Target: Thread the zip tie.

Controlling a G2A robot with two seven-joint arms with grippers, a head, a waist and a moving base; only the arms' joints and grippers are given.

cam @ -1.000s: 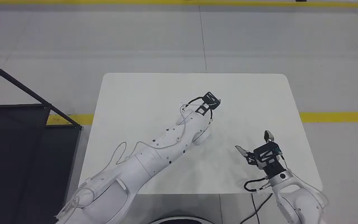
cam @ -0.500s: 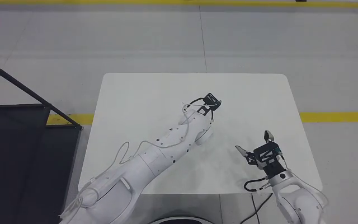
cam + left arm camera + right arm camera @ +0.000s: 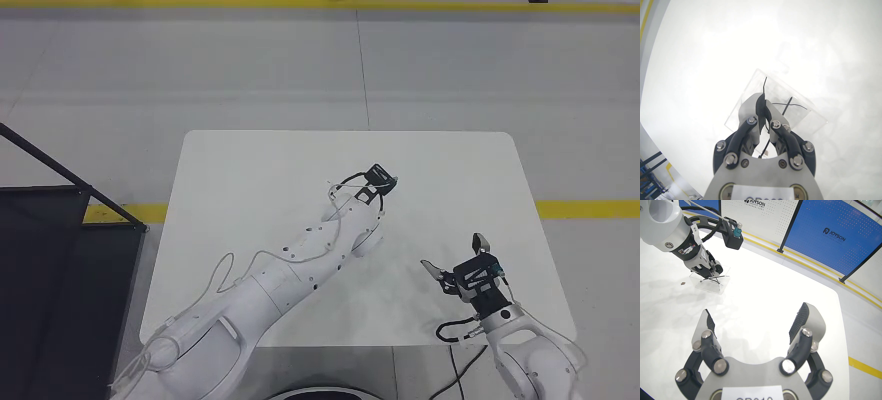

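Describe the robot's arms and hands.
Both arms are glossy white rounded shells; the left arm carries a thin white cable and a black camera box at its wrist. The left hand and right hand each have grey plates, black linkages, silver screws, ribbed black pads, a white label.

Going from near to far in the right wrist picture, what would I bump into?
Open right gripper → clear plastic box → yellow floor stripe → blue wall panel.

A thin black zip tie (image 3: 764, 84) sits pinched in my left gripper (image 3: 762, 99), tip poking out over a clear box (image 3: 810, 119). Two more black strands (image 3: 787, 107) cross on the box.
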